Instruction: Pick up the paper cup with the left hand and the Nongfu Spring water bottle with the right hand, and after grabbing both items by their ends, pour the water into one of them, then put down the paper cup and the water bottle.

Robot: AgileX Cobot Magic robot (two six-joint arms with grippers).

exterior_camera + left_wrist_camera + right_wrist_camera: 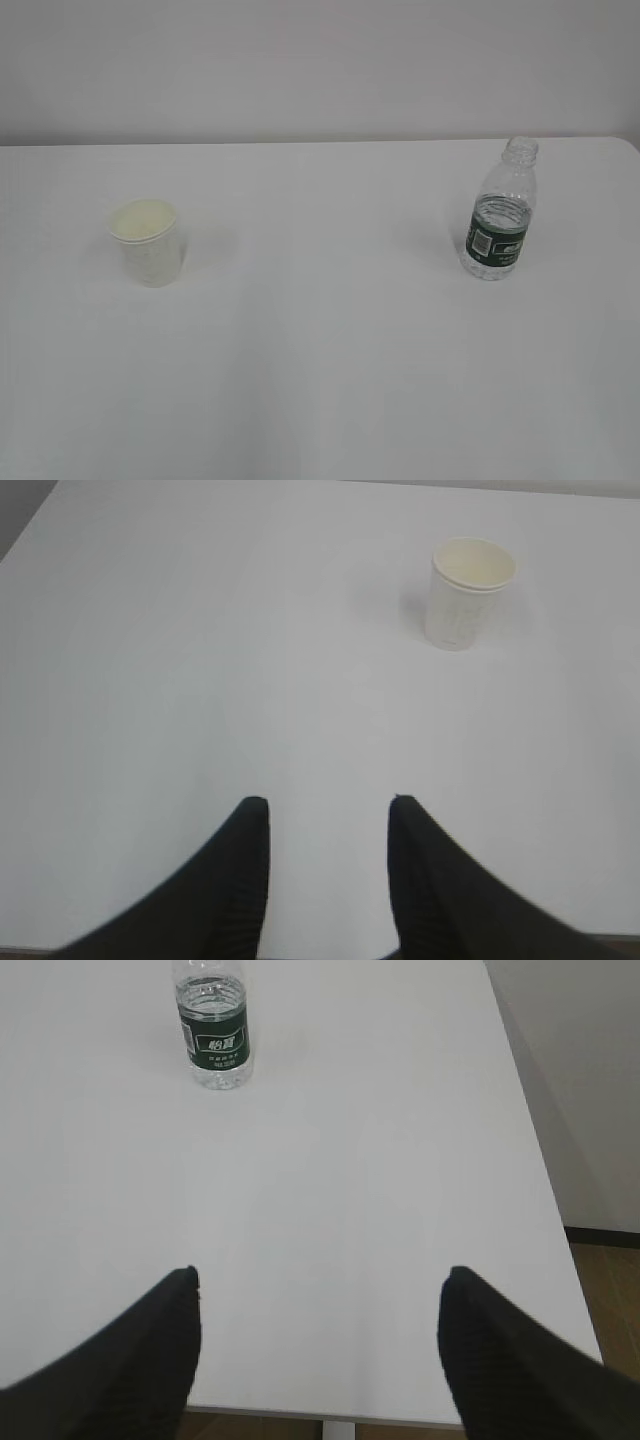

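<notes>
The paper cup (147,241) stands upright on the white table (320,360), well apart from the water bottle (500,222), which stands far off to the cup's right, capless and partly filled with water (494,250). Neither arm shows from the room view. The left hand (328,810) hangs with its 2 fingers apart and empty, well short of the cup; the right hand (320,1280) gapes wider, also empty. A clumsy squeeze could crush the light cup, or a nudge could tip the open bottle and spill it.

White paper cup (147,242) and capless water bottle (500,212) stand upright, well apart.
</notes>
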